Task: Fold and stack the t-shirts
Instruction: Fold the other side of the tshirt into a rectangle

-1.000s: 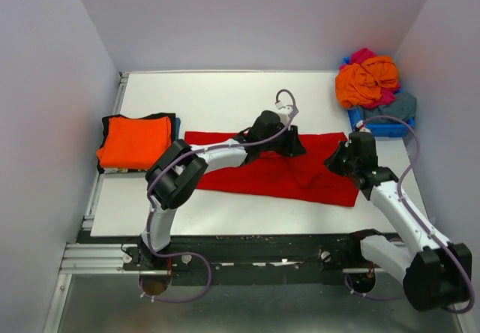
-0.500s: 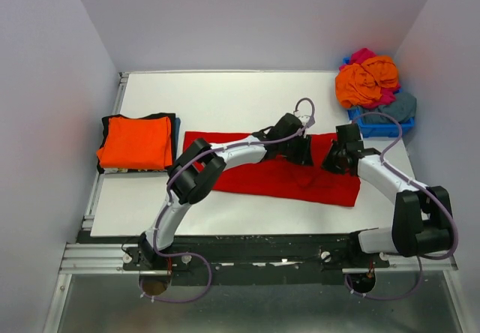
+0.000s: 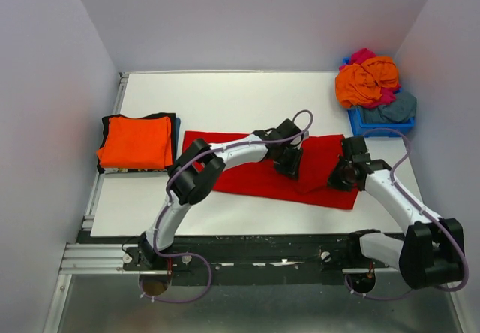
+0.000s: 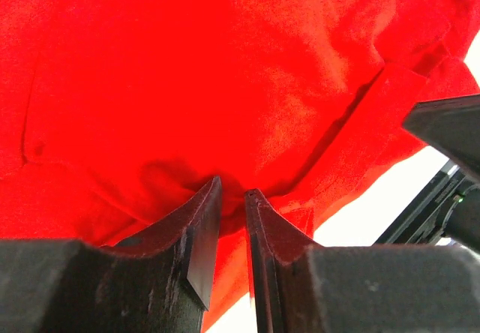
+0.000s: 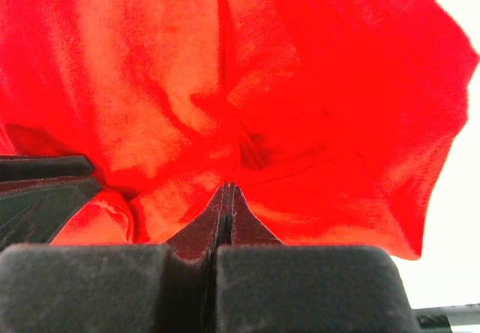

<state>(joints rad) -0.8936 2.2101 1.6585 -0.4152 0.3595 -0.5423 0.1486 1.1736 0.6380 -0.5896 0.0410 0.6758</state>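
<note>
The red t-shirt (image 3: 247,179) lies spread across the middle of the table, and its right part is bunched and pulled up. My left gripper (image 3: 291,166) is over that right part. In the left wrist view its jaws (image 4: 232,190) stand narrow, not yet gripping the red cloth (image 4: 187,70). My right gripper (image 3: 343,177) is at the shirt's right end. Its jaws (image 5: 227,187) are pressed together on a thin layer of the red cloth (image 5: 150,70). Other t-shirts, orange, magenta and grey-blue, are heaped at the back right (image 3: 367,78).
A folded orange shirt (image 3: 135,142) rests on a black one at the left edge of the table. The blue bin (image 3: 379,127) stands under the heap at the back right. The side walls are close to both ends of the table.
Both grippers have moved toward the near edge and the right one has drawn the shirt's far right edge with it. The right gripper has shut on the cloth, and the left jaws have narrowed slightly.
</note>
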